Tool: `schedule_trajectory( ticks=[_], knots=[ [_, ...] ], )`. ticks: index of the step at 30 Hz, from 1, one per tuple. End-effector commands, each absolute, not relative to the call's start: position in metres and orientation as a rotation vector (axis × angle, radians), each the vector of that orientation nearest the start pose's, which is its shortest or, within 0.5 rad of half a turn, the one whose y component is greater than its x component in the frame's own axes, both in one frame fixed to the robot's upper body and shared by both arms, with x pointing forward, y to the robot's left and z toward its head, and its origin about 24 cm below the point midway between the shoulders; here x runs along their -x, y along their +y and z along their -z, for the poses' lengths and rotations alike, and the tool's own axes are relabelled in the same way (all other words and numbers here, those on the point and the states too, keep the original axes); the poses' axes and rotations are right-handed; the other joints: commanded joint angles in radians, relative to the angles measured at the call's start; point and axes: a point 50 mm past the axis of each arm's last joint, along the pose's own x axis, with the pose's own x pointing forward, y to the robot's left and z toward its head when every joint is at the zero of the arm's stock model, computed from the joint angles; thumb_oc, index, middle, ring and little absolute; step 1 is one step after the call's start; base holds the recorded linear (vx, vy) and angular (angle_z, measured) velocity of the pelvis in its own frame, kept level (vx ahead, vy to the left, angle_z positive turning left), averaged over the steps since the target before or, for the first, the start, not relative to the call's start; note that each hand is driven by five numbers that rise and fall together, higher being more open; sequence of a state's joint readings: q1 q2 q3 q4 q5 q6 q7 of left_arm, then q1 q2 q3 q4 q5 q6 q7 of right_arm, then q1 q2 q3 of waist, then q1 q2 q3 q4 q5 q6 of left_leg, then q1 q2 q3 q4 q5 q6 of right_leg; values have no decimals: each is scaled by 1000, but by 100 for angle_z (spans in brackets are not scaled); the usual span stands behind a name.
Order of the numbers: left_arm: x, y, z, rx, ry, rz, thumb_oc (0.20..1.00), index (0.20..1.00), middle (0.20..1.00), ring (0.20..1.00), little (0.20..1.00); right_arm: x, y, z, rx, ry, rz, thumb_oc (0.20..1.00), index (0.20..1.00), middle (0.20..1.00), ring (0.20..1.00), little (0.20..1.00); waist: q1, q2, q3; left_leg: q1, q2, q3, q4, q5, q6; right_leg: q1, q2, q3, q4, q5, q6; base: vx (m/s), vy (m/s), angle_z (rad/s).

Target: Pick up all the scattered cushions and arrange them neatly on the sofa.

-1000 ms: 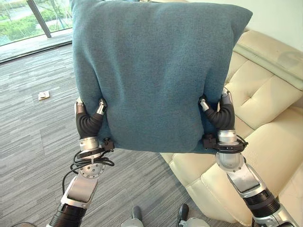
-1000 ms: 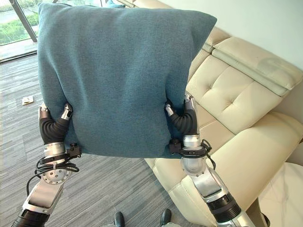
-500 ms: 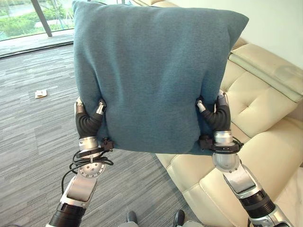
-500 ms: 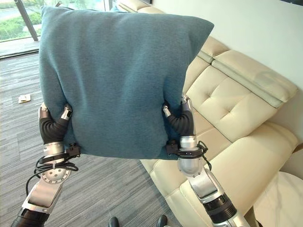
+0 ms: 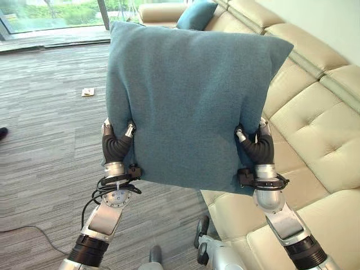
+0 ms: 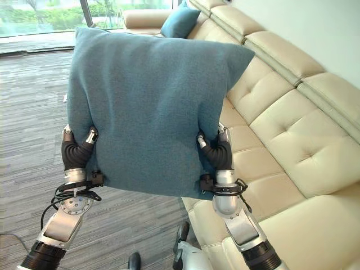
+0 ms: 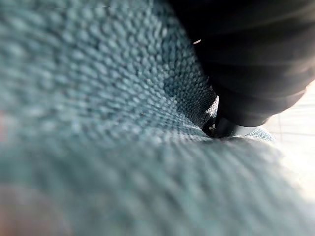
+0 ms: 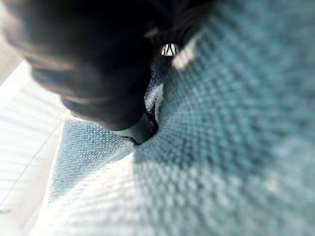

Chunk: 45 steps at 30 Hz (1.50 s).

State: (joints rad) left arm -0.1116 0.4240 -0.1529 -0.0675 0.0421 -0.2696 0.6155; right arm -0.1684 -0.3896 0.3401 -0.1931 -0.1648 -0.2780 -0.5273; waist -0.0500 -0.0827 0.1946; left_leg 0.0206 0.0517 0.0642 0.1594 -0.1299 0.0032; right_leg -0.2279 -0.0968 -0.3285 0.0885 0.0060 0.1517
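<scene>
In the left eye view we carry the teal cushion (image 5: pixel 191 101) upright in the air, squeezed between our left hand (image 5: pixel 115 145) and right hand (image 5: pixel 257 146) at its lower side edges, in front of the cream leather sofa (image 5: pixel 315 129). Both hands pinch into the fabric with curled fingers. Our worry: the hold sits low, so the heavy upper part could fold over or slide out if either hand eases.

In the right eye view the cushion is roughly square, with no clear long axis; its broad face turns toward us, one top corner pointing at the sofa back. A second teal cushion (image 6: pixel 180 21) already lies on the far seat.

The left wrist view shows fabric dimpled against the hand's cover.

The right wrist view shows the same.
</scene>
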Motion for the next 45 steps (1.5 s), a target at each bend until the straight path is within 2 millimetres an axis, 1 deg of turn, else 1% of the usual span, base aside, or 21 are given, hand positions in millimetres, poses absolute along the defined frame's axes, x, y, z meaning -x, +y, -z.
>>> schedule_trajectory(
  ticks=[1, 3, 5, 6, 7, 9, 11, 12, 13, 14, 15, 16, 19, 21, 25, 26, 28, 32, 36, 39, 45],
  knots=[
    [-248, 156, -177, -263, -880, -134, 200, 200, 200, 200, 200, -236, -107, -183, 199, -952, -76, 200, 200, 200, 200, 200, -76, 17, -104, 227, -47, 44, 18, -67, -77, 99, 40, 23, -122, 71, -49, 433, -117, 9],
    [-248, 159, -176, -256, -868, -137, 200, 200, 200, 200, 200, -236, -109, -184, 213, -955, -85, 200, 200, 200, 200, 200, -78, 35, -106, 191, -37, 37, 167, 9, -114, 138, 69, 55, -124, 44, -78, 333, -113, 1],
    [-250, 164, -173, -250, -842, -158, 200, 200, 200, 200, 200, -236, -115, -183, 221, -945, -69, 200, 200, 200, 200, 200, -79, 27, -99, 101, -67, 0, 309, 73, -133, 186, 75, 120, -135, 11, -107, 281, -83, -50],
    [-250, 164, -173, -249, -842, -157, 200, 200, 200, 200, 200, -236, -116, -184, 221, -945, -69, 200, 200, 200, 200, 200, -76, 28, -99, 97, -65, 2, 317, 68, -133, 185, 77, 122, -135, 11, -107, 296, -46, -76],
    [-250, 165, -171, -241, -828, -157, 200, 200, 200, 200, 200, -235, -119, -183, 239, -944, -65, 200, 200, 200, 200, 200, -76, 19, -92, 24, -64, -3, 315, 27, -105, 207, 66, 165, -136, -5, -106, 204, -7, -72],
    [-248, 166, -168, -243, -815, -162, 200, 200, 200, 200, 200, -234, -120, -181, 261, -937, -70, 200, 200, 200, 200, 200, -64, 13, -83, -23, -60, -14, 255, -55, -69, 233, 60, 217, -139, -20, -96, 260, 14, -69],
    [-248, 166, -167, -240, -813, -163, 200, 200, 200, 200, 200, -234, -120, -181, 264, -936, -71, 200, 200, 200, 200, 200, -56, 5, -81, -41, -70, -32, 213, -63, -58, 237, 51, 248, -136, -22, -91, 152, 30, -81],
    [-247, 168, -167, -233, -809, -183, 200, 200, 200, 200, 200, -234, -122, -180, 274, -932, -66, 200, 200, 200, 200, 200, -48, 7, -71, -83, -74, -96, 154, -53, -56, 254, 59, 296, -132, -33, -89, 119, 36, -74],
    [-246, 169, -167, -227, -811, -188, 200, 200, 200, 200, 200, -235, -122, -180, 272, -930, -65, 200, 200, 200, 200, 200, -38, 9, -64, -102, -73, -148, 78, 5, -58, 254, 63, 330, -122, -34, -95, 266, 63, -105],
    [-246, 173, -166, -231, -801, -212, 200, 200, 200, 200, 200, -236, -124, -178, 275, -918, -52, 200, 200, 200, 200, 200, -27, 24, -55, -141, -66, -264, -38, 93, -60, 273, 88, 403, -112, -54, -103, 245, 58, -148],
    [-245, 176, -164, -235, -795, -229, 200, 200, 200, 200, 200, -236, -125, -177, 274, -915, -45, 200, 200, 200, 200, 200, -24, 29, -50, -171, -68, -312, -94, 122, -63, 285, 100, 444, -106, -68, -108, 240, 39, -143],
    [-245, 176, -164, -235, -795, -230, 200, 200, 200, 200, 200, -236, -125, -177, 275, -914, -46, 200, 200, 200, 200, 200, -21, 29, -51, -164, -65, -309, -106, 126, -63, 284, 101, 448, -104, -71, -109, 150, 20, -166],
    [-241, 185, -159, -250, -765, -261, 200, 200, 200, 200, 200, -236, -125, -174, 275, -890, -55, 200, 200, 200, 200, 200, -1, 56, -49, -187, -60, -391, -212, 180, -78, 310, 140, 583, -80, -104, -113, 216, 79, -146],
    [-237, 186, -158, -251, -766, -256, 200, 200, 200, 200, 200, -235, -124, -175, 284, -898, -70, 200, 200, 200, 200, 200, 3, 80, -62, -151, -51, -405, -226, 213, -84, 302, 145, 618, -81, -99, -104, 178, 190, -190],
    [-234, 186, -158, -244, -766, -240, 200, 200, 200, 200, 200, -234, -121, -173, 283, -885, -88, 200, 200, 200, 200, 200, 8, 80, -79, -120, -48, -353, -231, 219, -69, 292, 123, 671, -79, -97, -79, 183, 204, -172],
    [-233, 188, -160, -253, -773, -231, 200, 200, 200, 200, 200, -234, -116, -177, 287, -896, -109, 200, 200, 200, 200, 200, 27, 72, -79, -86, -51, -246, -224, 193, -43, 275, 91, 711, -51, -104, -48, 233, 316, -202],
    [-234, 189, -164, -258, -784, -233, 200, 200, 200, 200, 200, -234, -106, -182, 273, -917, -143, 200, 200, 200, 200, 200, 42, 81, -71, -60, -42, -140, -234, 169, -24, 222, 57, 647, 21, -111, -34, 100, 259, -119],
    [-232, 194, -163, -270, -783, -278, 200, 200, 200, 200, 200, -234, -98, -178, 231, -893, -176, 200, 200, 200, 200, 200, 49, 80, -75, -18, -25, -17, -245, 133, -26, 180, -37, 323, 39, -91, -29, 78, 64, -150],
    [-228, 196, -159, -282, -769, -288, 200, 200, 200, 200, 200, -234, -96, -173, 224, -871, -186, 200, 200, 200, 200, 200, 42, 70, -82, -5, -23, 37, -247, 109, -28, 171, -45, 272, -77, -26, -17, 54, -38, -57],
    [-230, 195, -160, -279, -779, -296, 200, 200, 200, 200, 200, -236, -95, -173, 218, -871, -181, 200, 200, 200, 200, 200, 33, 78, -57, 3, -19, 49, -247, 96, -28, 69, -25, 249, -131, 48, 2, 69, -71, -64],
    [-232, 192, -152, -309, -751, -278, 200, 200, 200, 200, 200, -237, -95, -166, 222, -840, -190, 200, 200, 200, 200, 200, 30, 74, -72, 38, -23, 50, -247, 70, -38, 91, -35, 227, -176, 66, -2, 150, -122, -5]
  ],
)
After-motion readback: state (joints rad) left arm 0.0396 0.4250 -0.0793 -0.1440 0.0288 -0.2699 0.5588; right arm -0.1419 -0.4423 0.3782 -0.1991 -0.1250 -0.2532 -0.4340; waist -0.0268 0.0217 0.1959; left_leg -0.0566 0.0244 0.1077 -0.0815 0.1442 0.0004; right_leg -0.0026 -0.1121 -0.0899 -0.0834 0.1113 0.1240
